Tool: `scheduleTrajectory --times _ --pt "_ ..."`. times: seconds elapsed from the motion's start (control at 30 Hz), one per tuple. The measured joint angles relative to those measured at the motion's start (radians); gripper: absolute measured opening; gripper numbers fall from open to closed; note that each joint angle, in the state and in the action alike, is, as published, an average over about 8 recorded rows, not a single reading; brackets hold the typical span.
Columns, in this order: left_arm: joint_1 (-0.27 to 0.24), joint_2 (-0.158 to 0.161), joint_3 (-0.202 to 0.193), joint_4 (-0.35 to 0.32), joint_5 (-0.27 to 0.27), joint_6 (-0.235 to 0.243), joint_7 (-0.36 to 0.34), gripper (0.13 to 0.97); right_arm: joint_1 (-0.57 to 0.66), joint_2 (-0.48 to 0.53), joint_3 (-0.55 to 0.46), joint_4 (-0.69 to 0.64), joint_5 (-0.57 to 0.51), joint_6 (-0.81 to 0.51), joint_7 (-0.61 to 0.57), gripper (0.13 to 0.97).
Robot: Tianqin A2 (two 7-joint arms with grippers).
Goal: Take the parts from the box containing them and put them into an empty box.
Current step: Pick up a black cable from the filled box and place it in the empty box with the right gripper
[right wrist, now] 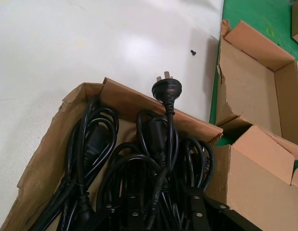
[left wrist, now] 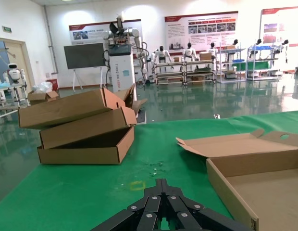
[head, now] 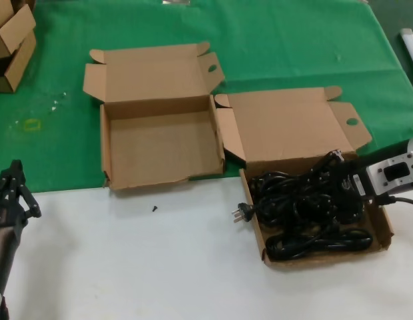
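Right gripper among the power cords (finger spread indiscernible); left gripper idle.

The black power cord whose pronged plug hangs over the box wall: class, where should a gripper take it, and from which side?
Probably from above, on the black power cord's bunched loops just inside the brown cardboard box. The plug juts over the wall, leaving little to pinch, while the loops lie open upward. The right gripper is already among the cords.
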Motion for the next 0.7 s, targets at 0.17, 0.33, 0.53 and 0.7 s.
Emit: scheduleTrajectory --times 0.17,0.33,0.53,0.7 --pt "0.0 0.0 0.0 0.0 0.0 0.0 0.0 0.142 0.004 -0.001 0.003 -0.004 -0.001 -0.004 0.0 0.315" --pt "0.0 0.0 0.0 0.0 0.0 0.0 0.0 0.142 0.007 0.006 0.008 -0.001 -0.002 -0.011 0.011 0.247" --pt "0.0 0.0 0.0 0.0 0.0 0.0 0.0 0.142 0.007 0.022 0.017 0.016 -0.002 -0.019 0.038 0.219" --pt "0.0 0.0 0.0 0.0 0.0 0.0 0.0 0.142 0.011 0.04 0.024 0.04 -0.003 -0.031 0.077 0.217"
